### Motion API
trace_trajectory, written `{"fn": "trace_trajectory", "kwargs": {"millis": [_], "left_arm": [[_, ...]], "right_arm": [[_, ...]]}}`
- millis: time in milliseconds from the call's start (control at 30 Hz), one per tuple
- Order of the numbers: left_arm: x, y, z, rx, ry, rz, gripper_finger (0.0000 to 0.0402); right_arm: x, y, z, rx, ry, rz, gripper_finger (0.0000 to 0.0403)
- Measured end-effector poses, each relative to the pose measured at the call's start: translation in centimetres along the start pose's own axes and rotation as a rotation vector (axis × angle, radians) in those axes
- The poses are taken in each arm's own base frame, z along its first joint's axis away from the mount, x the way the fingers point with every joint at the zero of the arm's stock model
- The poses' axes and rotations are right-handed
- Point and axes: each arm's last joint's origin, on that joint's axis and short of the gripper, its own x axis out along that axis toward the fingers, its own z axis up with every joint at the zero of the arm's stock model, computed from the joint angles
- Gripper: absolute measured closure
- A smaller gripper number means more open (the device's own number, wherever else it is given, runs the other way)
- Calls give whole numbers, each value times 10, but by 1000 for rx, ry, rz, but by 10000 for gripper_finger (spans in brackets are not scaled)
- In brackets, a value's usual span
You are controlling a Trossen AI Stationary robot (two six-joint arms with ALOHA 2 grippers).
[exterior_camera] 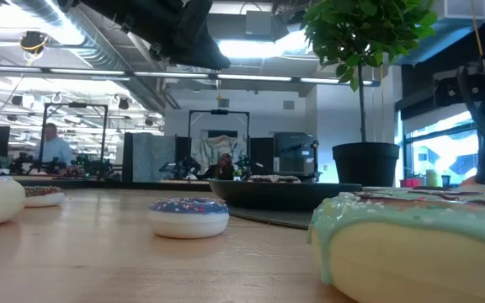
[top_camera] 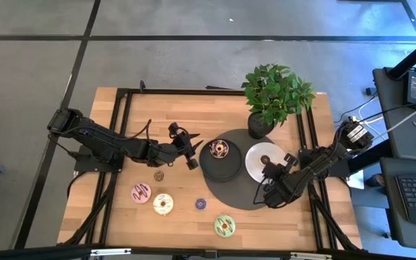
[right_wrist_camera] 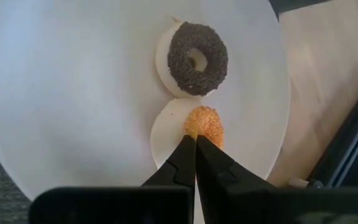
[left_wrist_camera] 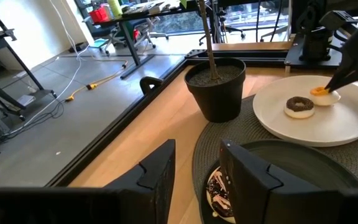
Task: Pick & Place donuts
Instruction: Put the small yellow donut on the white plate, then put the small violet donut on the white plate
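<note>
A white plate (top_camera: 257,167) holds a dark brown donut (right_wrist_camera: 197,59) and an orange donut (right_wrist_camera: 205,122). My right gripper (right_wrist_camera: 196,144) is shut on the orange one; the left wrist view also shows the gripper (left_wrist_camera: 339,79) over the plate. A black plate (top_camera: 209,170) carries a dark-iced donut (top_camera: 219,149). My left gripper (left_wrist_camera: 194,177) hovers open at that plate's left rim, with the donut (left_wrist_camera: 218,194) showing between its fingers. Pink (top_camera: 141,193), cream (top_camera: 163,204), purple (top_camera: 201,204), green (top_camera: 224,226) and tiny brown (top_camera: 159,175) donuts lie flat on the table. My right gripper pinches the orange donut's rim (right_wrist_camera: 199,132) between its two fingertips, coming down at a slant from the table's right. The donut is tipped up on edge, its pale underside (right_wrist_camera: 166,138) showing. Its lower side (left_wrist_camera: 324,98) rests on the white plate beside the brown donut.
A potted plant (top_camera: 274,94) stands just behind both plates on a round dark mat (top_camera: 244,198). The loose donuts lie on the table's near half, left and in front of the mat. A black frame (top_camera: 121,97) rims the wooden table. A person sits far off in the room (exterior_camera: 53,147).
</note>
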Motion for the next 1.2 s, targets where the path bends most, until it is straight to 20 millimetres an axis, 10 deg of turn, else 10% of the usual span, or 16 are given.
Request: {"fn": "trace_trajectory", "kwargs": {"millis": [767, 1200], "left_arm": [[0, 0, -1, -33, 12, -14, 282], [-9, -17, -18, -54, 246, -659, 274]], "right_arm": [[-26, 3, 15, 3, -12, 23, 268], [-58, 56, 56, -310, -435, 503, 267]]}}
